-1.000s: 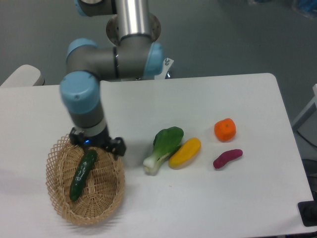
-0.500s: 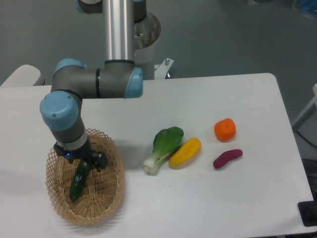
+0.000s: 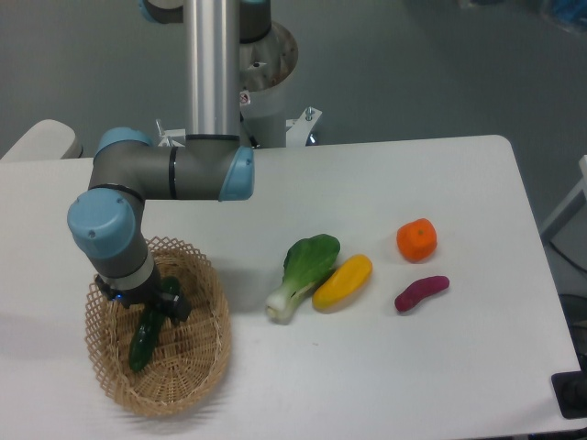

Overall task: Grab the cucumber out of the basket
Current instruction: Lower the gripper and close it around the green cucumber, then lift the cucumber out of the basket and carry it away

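Note:
The light tan wicker basket [image 3: 197,367] sits at the table's front left. Inside it lies the dark green cucumber [image 3: 144,343], slanting from upper right down to lower left. My gripper [image 3: 147,307] hangs straight down over the cucumber's upper half, inside the basket. The wrist covers part of the gripper, but the jaws stand wide open; I cannot see whether they touch the cucumber. Only the lower end of the cucumber shows clearly.
To the right of the basket lie a bok choy [image 3: 301,274], a yellow vegetable [image 3: 342,281], an orange fruit [image 3: 416,240] and a purple sweet potato [image 3: 421,292]. The arm's base stands at the back of the white table [image 3: 385,385].
The arm has swung left and down from the basket's far rim into the basket, ending over the cucumber's upper half. The cucumber has not moved.

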You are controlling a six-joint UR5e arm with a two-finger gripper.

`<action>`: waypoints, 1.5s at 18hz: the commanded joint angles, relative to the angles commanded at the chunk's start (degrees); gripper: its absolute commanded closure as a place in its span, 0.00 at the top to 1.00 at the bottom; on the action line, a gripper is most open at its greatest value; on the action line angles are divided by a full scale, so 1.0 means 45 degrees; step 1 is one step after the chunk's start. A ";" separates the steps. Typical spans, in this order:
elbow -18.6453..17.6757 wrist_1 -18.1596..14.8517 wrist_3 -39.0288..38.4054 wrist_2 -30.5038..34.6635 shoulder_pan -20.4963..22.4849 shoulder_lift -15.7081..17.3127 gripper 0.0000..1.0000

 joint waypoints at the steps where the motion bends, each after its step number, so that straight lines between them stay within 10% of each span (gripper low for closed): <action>1: 0.0019 0.0000 0.0000 0.0000 -0.0019 -0.0077 1.00; 11: 0.0195 0.0020 0.0448 0.0176 0.0000 -0.0098 0.37; 27: 0.1347 -0.0293 0.1815 0.0059 0.0721 0.0780 0.31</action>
